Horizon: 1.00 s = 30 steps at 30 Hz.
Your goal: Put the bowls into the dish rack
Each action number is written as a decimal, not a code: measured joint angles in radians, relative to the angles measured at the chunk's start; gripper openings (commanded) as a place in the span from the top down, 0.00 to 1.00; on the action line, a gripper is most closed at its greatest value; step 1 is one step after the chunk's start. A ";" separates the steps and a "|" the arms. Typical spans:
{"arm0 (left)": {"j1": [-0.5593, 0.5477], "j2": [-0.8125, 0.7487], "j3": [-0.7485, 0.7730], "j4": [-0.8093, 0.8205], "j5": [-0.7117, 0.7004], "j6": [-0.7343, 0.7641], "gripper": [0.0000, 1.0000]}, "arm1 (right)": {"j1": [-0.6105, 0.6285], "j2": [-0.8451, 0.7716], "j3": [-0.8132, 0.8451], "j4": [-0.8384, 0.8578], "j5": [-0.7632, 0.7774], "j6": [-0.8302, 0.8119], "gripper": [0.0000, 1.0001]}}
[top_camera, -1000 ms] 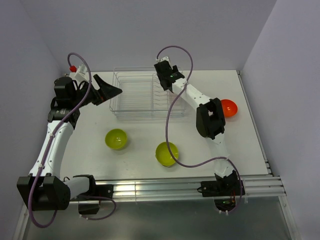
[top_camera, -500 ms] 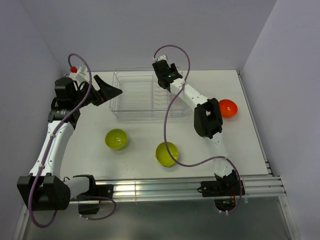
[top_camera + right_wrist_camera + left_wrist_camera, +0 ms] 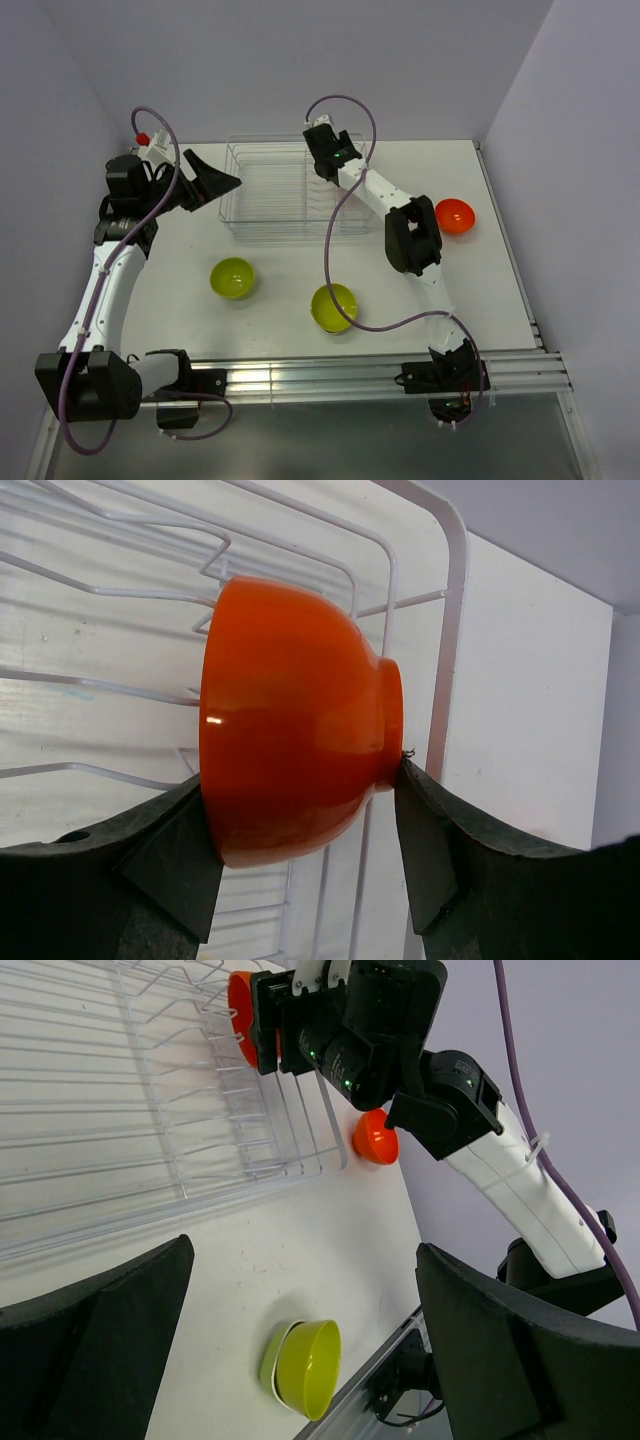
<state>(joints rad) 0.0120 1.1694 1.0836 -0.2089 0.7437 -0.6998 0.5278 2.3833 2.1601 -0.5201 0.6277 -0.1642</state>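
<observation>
The dish rack [image 3: 262, 232] stands at the back middle of the table. My right gripper [image 3: 305, 810] is shut on an orange bowl [image 3: 290, 780] turned on its side, rim against one finger and foot against the other, over the rack's right end by the prongs. From the left wrist, that bowl [image 3: 240, 1010] shows at the rack's edge. A second orange bowl [image 3: 455, 215] sits right of the rack. Two lime-green bowls [image 3: 232, 277] [image 3: 334, 306] rest in front of it. My left gripper [image 3: 222, 188] hovers open and empty at the rack's left side.
The right arm's elbow [image 3: 410, 240] hangs over the table between the rack and the orange bowl. A purple cable [image 3: 335, 250] loops down past the nearer green bowl [image 3: 305, 1368], which looks nested in another. A metal rail [image 3: 330, 378] lines the front edge.
The right arm has shifted slightly left and farther over the rack, carrying the orange bowl. The left arm has barely moved.
</observation>
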 measured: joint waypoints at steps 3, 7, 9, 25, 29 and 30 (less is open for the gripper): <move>0.009 0.000 0.000 0.000 0.000 0.000 0.00 | 0.000 0.000 0.000 0.000 -0.002 -0.005 0.58; 0.009 0.000 0.000 0.000 0.000 0.000 0.01 | 0.000 0.000 0.000 0.000 -0.006 -0.011 0.46; 0.010 0.000 0.000 0.000 0.000 0.000 0.00 | 0.000 0.000 0.000 0.000 -0.009 -0.013 0.40; 0.015 0.002 0.000 0.000 0.000 0.000 0.01 | 0.000 0.000 0.012 -0.006 -0.017 -0.017 0.12; 0.019 0.002 0.000 0.000 0.001 0.000 0.01 | -0.001 0.000 0.015 -0.017 -0.029 -0.011 0.10; 0.019 0.002 0.000 0.000 0.001 0.000 0.00 | -0.001 0.000 0.017 -0.022 -0.035 -0.009 0.10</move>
<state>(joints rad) 0.0315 1.1717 1.0836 -0.2092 0.7444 -0.6998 0.5266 2.3833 2.1769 -0.5419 0.5922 -0.1734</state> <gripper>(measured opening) 0.995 0.891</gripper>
